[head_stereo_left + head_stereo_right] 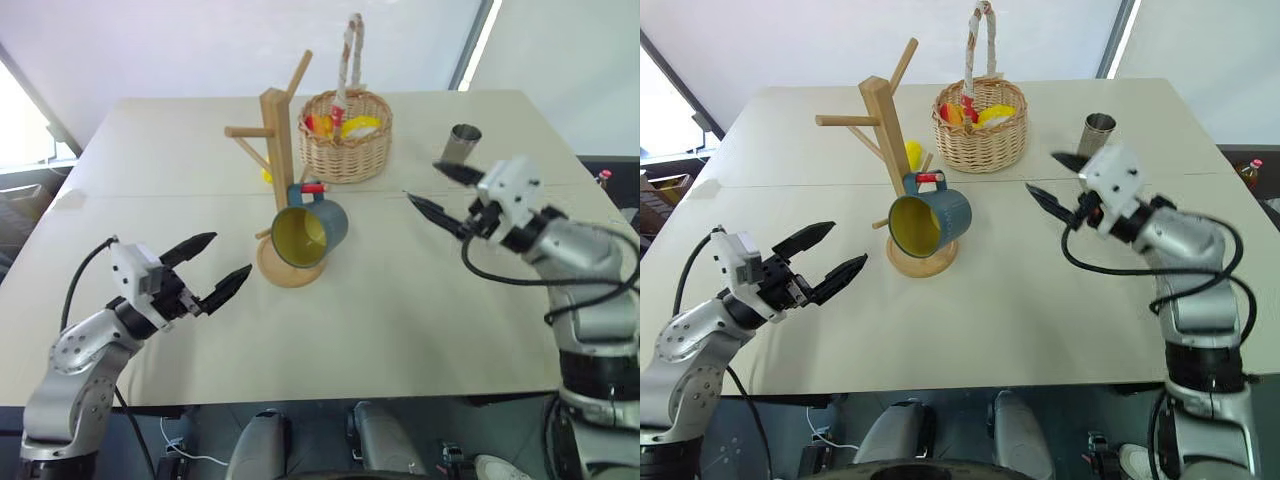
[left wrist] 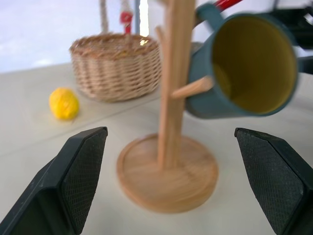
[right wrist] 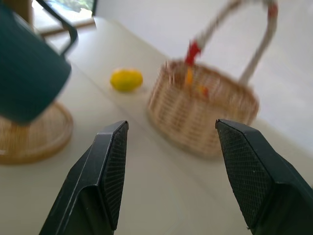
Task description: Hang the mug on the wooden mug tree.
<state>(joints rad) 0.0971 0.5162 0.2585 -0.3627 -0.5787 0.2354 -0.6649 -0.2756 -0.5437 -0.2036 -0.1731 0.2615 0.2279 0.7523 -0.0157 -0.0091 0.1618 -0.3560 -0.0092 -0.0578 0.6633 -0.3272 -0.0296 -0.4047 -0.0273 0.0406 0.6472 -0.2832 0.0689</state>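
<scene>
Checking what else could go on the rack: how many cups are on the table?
2. The blue mug hangs by its handle on the wooden mug tree. A steel tumbler stands at the table's far right, right of the wicker basket, whose contents may hide more.

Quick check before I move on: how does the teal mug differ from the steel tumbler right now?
The mug hangs by its handle from the red-tipped peg of the mug tree, off the table; the steel tumbler stands on the table. The mug is tipped, its yellow inside facing the camera; the tumbler is upright. The mug looks larger and has a handle; the tumbler shows none. Neither tool holds either.
</scene>
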